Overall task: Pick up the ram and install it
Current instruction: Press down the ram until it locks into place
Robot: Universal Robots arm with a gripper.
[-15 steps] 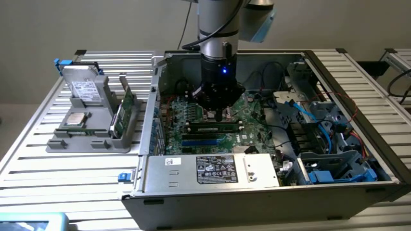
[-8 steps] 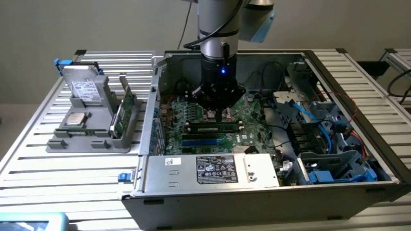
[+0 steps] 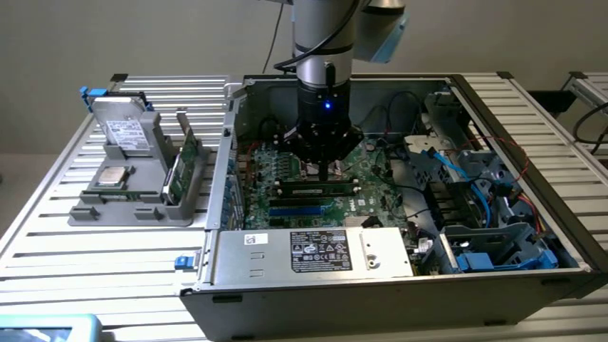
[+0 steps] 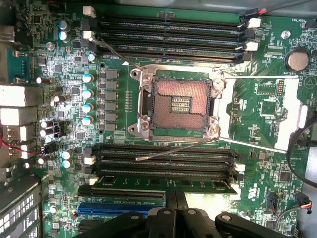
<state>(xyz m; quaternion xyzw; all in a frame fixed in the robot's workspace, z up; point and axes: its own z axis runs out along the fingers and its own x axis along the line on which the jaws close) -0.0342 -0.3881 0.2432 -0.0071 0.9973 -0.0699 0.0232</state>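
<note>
Fingers closed, gripper [image 3: 323, 171] hanging low inside the open black computer case [image 3: 494, 100], tips just above the long narrow green ram stick [image 4: 163, 184], which sits in a black motherboard slot just beside the empty square processor socket [image 4: 179, 105]. Whether they touch it, can't tell. Risk: if the stick is only half seated, off-centre pressure could tilt it or stress the slot.
</note>
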